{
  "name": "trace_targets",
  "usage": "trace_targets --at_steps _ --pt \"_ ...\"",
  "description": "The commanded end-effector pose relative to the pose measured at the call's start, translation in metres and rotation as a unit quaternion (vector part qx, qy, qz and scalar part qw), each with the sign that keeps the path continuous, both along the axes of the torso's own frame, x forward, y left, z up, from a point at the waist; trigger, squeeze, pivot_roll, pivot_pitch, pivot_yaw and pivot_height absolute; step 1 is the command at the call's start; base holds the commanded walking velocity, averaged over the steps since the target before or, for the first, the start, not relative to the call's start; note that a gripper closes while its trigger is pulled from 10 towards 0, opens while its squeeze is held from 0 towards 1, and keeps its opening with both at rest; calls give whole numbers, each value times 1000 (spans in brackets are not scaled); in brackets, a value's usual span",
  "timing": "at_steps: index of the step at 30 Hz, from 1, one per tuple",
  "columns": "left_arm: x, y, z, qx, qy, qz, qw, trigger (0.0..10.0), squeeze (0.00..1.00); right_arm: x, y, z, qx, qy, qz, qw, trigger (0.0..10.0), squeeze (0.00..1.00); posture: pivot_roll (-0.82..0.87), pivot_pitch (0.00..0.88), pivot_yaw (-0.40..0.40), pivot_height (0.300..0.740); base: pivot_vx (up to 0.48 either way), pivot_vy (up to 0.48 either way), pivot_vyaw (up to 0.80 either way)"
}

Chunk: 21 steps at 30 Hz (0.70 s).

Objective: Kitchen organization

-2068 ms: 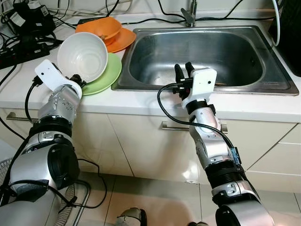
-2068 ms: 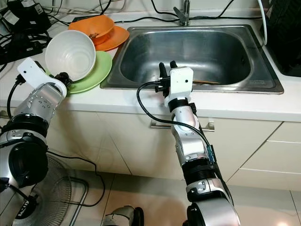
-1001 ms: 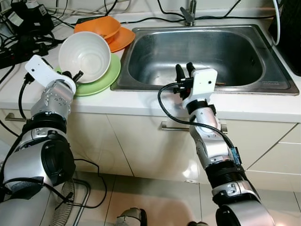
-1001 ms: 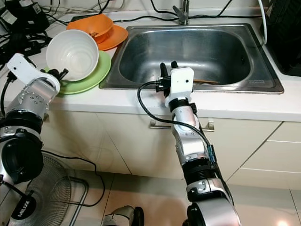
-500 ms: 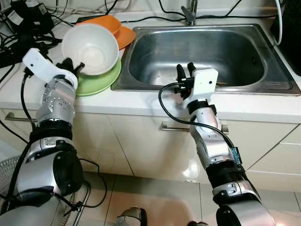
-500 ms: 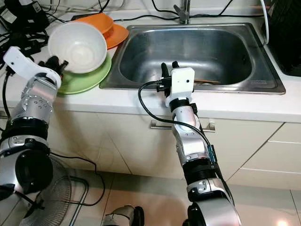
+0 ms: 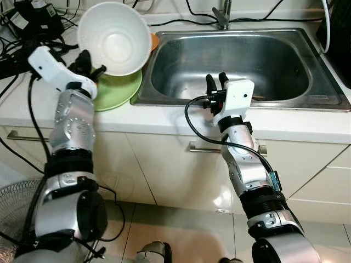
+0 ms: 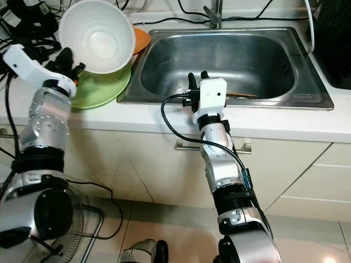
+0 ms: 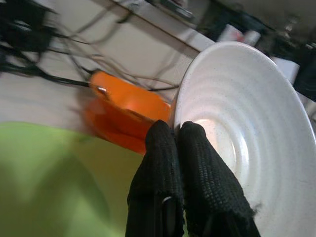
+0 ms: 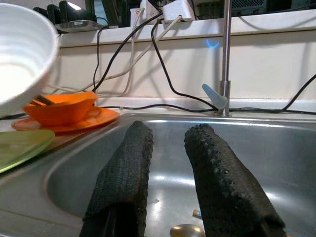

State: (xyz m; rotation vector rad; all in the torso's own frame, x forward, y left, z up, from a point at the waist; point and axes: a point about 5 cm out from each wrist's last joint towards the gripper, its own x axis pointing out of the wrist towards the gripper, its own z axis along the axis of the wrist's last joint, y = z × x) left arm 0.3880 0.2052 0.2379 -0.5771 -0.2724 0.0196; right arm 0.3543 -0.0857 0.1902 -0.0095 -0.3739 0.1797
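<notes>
- Left eye view: left gripper (image 7: 86,61) pinched on rim of round white ceramic bowl (image 7: 115,37), tilted, raised above flat green plate (image 7: 116,87) below gripper.
- Right gripper (image 7: 216,83) slightly parted, holding nothing, at front edge of stainless steel sink (image 7: 241,55).

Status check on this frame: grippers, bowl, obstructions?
Left gripper shut on white bowl rim, bowl lifted above green plate. Right gripper open, idle at sink edge. Nothing blocking.

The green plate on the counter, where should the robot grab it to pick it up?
Best by the rim. The green plate lies flat on the counter, so only its thin edge can be pinched. Come from the front edge nearest the robot; the white bowl held by the left gripper hangs over the back part.
</notes>
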Motion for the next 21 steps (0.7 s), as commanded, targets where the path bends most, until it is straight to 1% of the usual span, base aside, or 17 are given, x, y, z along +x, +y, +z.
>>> trace_targets --at_steps 1,4,6,7,10,12,20,21 --pt "-3 -2 11 18 -30 -5 999 10000 0 1 6 8 -5 -13 7 1000 10000 1000 166 48 121 740 0 0 0" --pt "-4 -9 9 23 -30 -14 999 10000 0 1 6 11 -6 -18 11 1000 10000 1000 163 42 117 740 0 0 0" --pt "-4 -16 6 25 -29 -24 999 10000 0 2 5 13 10 -14 13 1000 10000 1000 161 37 115 740 0 0 0" --pt "-4 -16 6 25 -29 -24 999 10000 0 2 5 13 10 -14 13 1000 10000 1000 161 37 115 740 0 0 0" --pt "-4 -23 6 45 -31 -36 998 10000 0 5 5 15 -6 -9 14 1000 10000 1000 155 37 113 740 0 0 0" --pt "-4 -25 5 57 -28 -38 997 10000 0 5 6 16 -6 -11 15 1000 10000 1000 155 37 113 740 0 0 0" --pt "-4 -26 6 68 -30 -43 996 10000 0 5 9 19 13 -3 32 999 10000 996 151 33 112 740 0 0 0" --pt "-4 -28 7 70 -34 -46 996 10000 0 6 11 17 31 14 40 999 10000 0 154 32 110 740 0 0 0"
